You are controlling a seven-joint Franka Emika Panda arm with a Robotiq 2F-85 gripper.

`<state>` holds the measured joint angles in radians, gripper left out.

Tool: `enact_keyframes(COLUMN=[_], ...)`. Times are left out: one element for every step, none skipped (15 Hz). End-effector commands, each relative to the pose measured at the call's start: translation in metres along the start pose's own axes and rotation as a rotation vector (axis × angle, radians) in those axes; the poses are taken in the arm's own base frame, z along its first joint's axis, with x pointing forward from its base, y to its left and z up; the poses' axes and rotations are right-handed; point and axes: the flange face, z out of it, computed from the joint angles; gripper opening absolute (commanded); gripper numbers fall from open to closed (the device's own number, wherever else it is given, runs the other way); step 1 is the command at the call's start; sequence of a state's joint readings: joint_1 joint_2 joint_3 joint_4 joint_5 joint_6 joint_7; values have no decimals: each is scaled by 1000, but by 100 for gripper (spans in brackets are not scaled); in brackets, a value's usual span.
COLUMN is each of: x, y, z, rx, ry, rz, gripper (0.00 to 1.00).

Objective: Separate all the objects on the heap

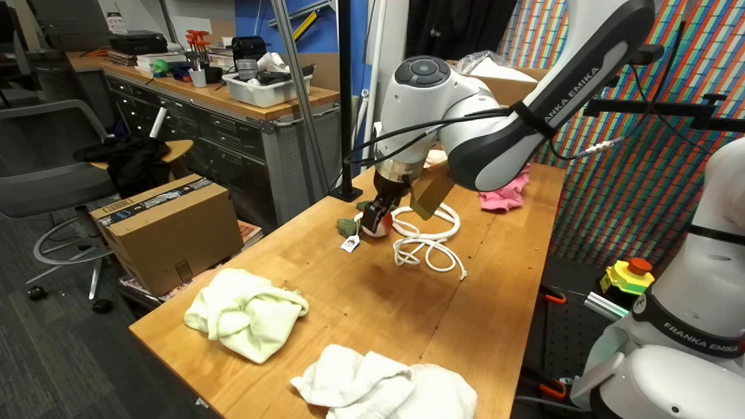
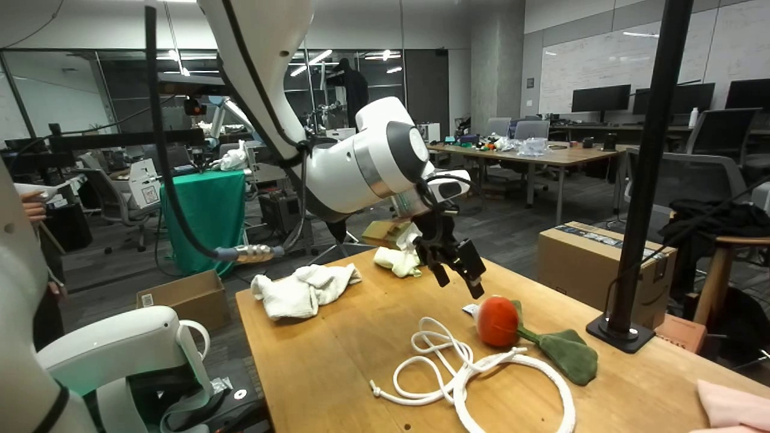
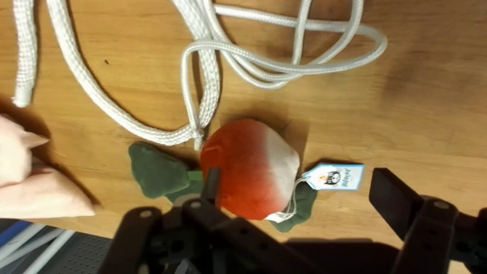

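two fingers of the gripper, wide apart — just above the red-and-green toy (paper tag at its white end) on the wooden table. white cords in loops just beside the toy. pale green cloth and white cloth near each other — bright pink cloth and pale pink cloth well away from both.

A smooth white robot arm, black in places
It has fat round joints, a dark round button pad, a shiny silver ring, a black strap and bendy black cables. White letters on one black side say "EMIKA". Its black pincer has little round grey screws on it
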<state>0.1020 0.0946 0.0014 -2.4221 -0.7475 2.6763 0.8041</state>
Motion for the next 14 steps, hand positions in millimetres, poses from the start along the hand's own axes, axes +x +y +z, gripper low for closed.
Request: enact_keyframes(x=[13, 14, 14, 15, 17, 19, 23, 26, 30, 35, 39, 42, 46, 48], y=[1, 1, 0, -1, -2, -3, -2, -1, 1, 5, 7, 11, 14, 18], z=[14, 18, 22, 26, 29, 33, 35, 39, 42, 45, 48, 52, 57, 62], rx=[-32, -40, -40, -42, -39, -43, -44, -49, -56, -65, -74, -83, -89, -98], ry=[60, 64, 60, 62, 59, 63, 66, 72, 80, 89, 97, 100, 102, 99], rz=[80, 96, 107, 121, 132, 145, 158, 169, 180, 193, 204, 215, 227, 234], gripper=[100, 100, 100, 100, 100, 100, 100, 100, 100, 100, 100, 100, 100, 100])
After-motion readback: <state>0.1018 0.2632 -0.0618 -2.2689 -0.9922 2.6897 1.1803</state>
